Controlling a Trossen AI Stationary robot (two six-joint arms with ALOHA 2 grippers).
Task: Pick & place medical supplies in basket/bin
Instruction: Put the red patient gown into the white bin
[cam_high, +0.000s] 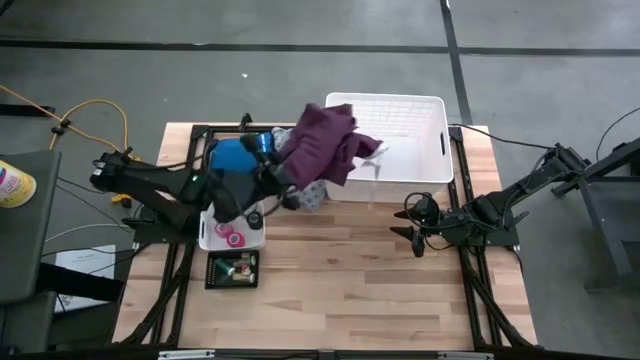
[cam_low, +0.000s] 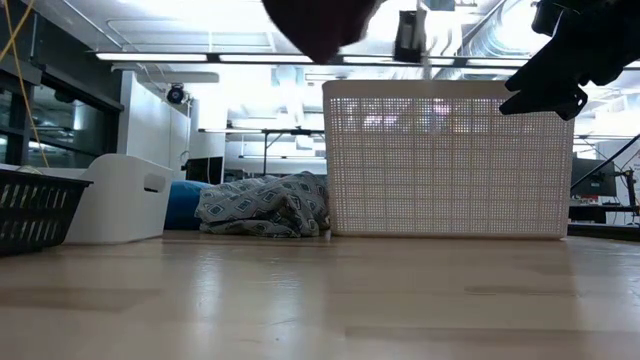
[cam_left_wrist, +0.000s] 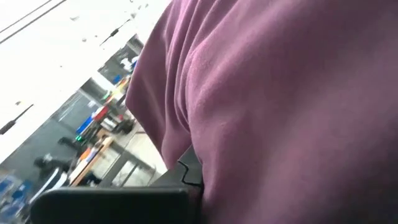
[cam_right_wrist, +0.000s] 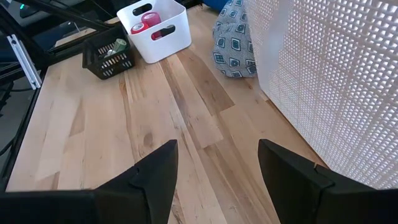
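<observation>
The pale wooden plank worktop (cam_high: 350, 290) lies bare across the lower centre and lower right of the high view, a broad stretch of open boards between the small containers at lower left and the right arm. Along the upper edge stands the large white plastic lattice-walled basket (cam_high: 425, 165), its near wall a fine grid of small square holes that fills the centre right of the low view.

The left hand (cam_high: 283, 172), in the upper centre of the high view, is closed on the maroon cloth garment (cam_high: 325, 142), which hangs in soft loose folds over the basket's left rim and partly above its inside. In the left wrist view the cloth's brushed, fleecy surface fills the centre and right of the frame. In the low view only its dark lower edge shows at the top, well above the boards.

The grey-patterned cloth garment (cam_low: 265, 205), printed with small diamond shapes, lies crumpled on the worktop just beside the basket's left wall. Left of it sits the small white rounded plastic tray (cam_right_wrist: 155, 28) holding small pink rolls (cam_right_wrist: 149, 20), and next to that the small black mesh crate (cam_right_wrist: 109, 57).

The right hand (cam_high: 415, 225) hovers at centre right of the high view with its fingers (cam_right_wrist: 292, 174) parted and nothing between them, over bare boards near the basket's front wall.
</observation>
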